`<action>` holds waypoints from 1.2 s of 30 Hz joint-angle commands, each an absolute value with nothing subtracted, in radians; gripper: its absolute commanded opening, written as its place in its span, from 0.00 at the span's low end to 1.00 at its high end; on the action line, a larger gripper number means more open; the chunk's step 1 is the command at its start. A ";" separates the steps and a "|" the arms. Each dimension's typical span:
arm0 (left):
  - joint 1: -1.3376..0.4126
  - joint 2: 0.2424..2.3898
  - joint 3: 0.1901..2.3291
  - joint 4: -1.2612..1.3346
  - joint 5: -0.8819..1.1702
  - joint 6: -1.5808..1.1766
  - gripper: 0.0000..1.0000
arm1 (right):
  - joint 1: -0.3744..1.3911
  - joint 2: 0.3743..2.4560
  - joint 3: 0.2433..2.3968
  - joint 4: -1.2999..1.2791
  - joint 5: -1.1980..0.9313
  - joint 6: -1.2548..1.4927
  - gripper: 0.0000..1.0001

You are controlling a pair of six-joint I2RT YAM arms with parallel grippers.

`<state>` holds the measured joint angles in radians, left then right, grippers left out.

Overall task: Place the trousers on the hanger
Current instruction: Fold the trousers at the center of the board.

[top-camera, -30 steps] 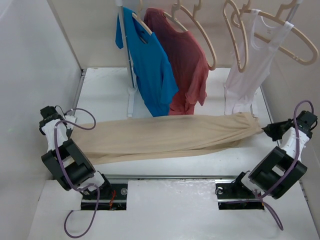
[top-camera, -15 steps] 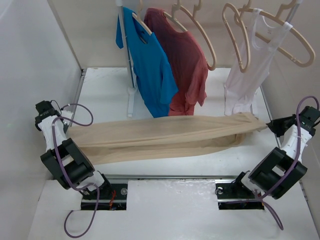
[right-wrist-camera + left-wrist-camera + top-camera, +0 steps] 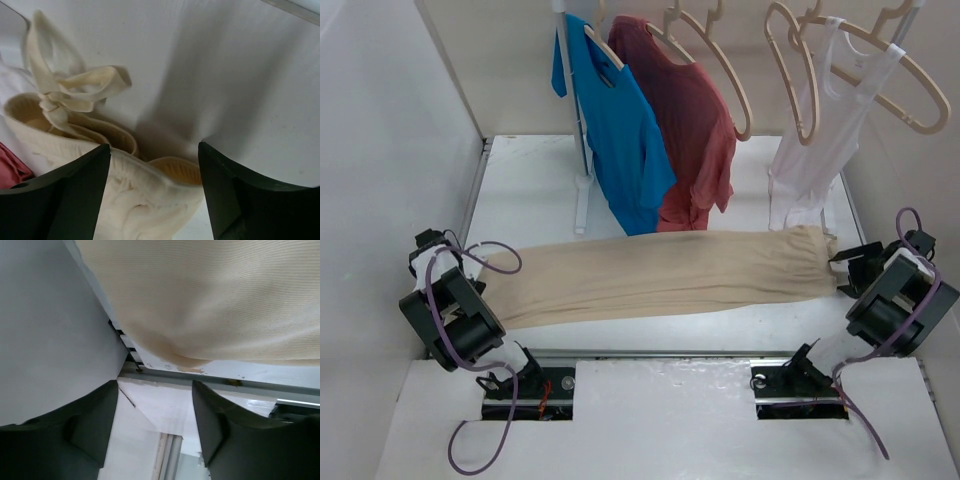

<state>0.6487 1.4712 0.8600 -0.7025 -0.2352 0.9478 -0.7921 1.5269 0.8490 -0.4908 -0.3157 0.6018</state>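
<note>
The beige trousers [image 3: 660, 275] lie flat across the table, legs to the left and waistband to the right. My left gripper [image 3: 445, 255] sits at the leg ends, open and empty; its wrist view has the fabric [image 3: 210, 300] just past the fingertips [image 3: 90, 425]. At the waistband my right gripper [image 3: 842, 262] is open too. The gathered waistband [image 3: 145, 200] and its drawstring [image 3: 65, 95] lie loose between and beyond those open fingers [image 3: 250, 200]. An empty pale hanger [image 3: 785, 85] hangs on the rail at the back right.
On the rail hang a blue T-shirt [image 3: 620, 130], a dull red T-shirt [image 3: 695, 130] and a white vest [image 3: 815, 160], each on its own hanger. White walls close in both sides. A metal rail [image 3: 660, 353] runs along the table's near edge.
Both grippers have opened and let go of the trousers, which dropped from stretched to lying slack on the table. Both arms have drawn down and back towards the near edge.
</note>
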 commanded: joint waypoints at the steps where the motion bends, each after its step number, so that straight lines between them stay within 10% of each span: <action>1: 0.655 1.465 0.861 -0.699 -0.265 0.940 0.59 | -0.793 1.569 0.857 -0.423 -0.394 0.511 0.77; 7: 0.655 1.474 0.991 -0.764 -0.216 0.910 0.61 | -0.704 1.545 0.857 -0.443 -0.312 0.466 1.00; 23: 0.620 1.437 1.037 -0.834 -0.120 0.864 0.61 | -0.359 1.740 1.046 -0.609 0.061 0.460 1.00; 26: 0.620 1.437 1.046 -0.834 -0.120 0.864 0.61 | -0.359 1.750 1.055 -0.609 0.052 0.460 0.70; 27: 0.620 1.437 1.046 -0.834 -0.111 0.864 0.61 | -0.359 1.750 1.055 -0.609 0.052 0.460 0.49; 28: 0.620 1.437 1.055 -0.834 -0.110 0.864 0.61 | -0.359 1.759 1.055 -0.609 0.052 0.460 0.05; 36: 0.620 1.460 1.088 -0.834 -0.029 0.864 0.61 | -0.359 1.646 1.077 -0.653 0.113 0.460 0.00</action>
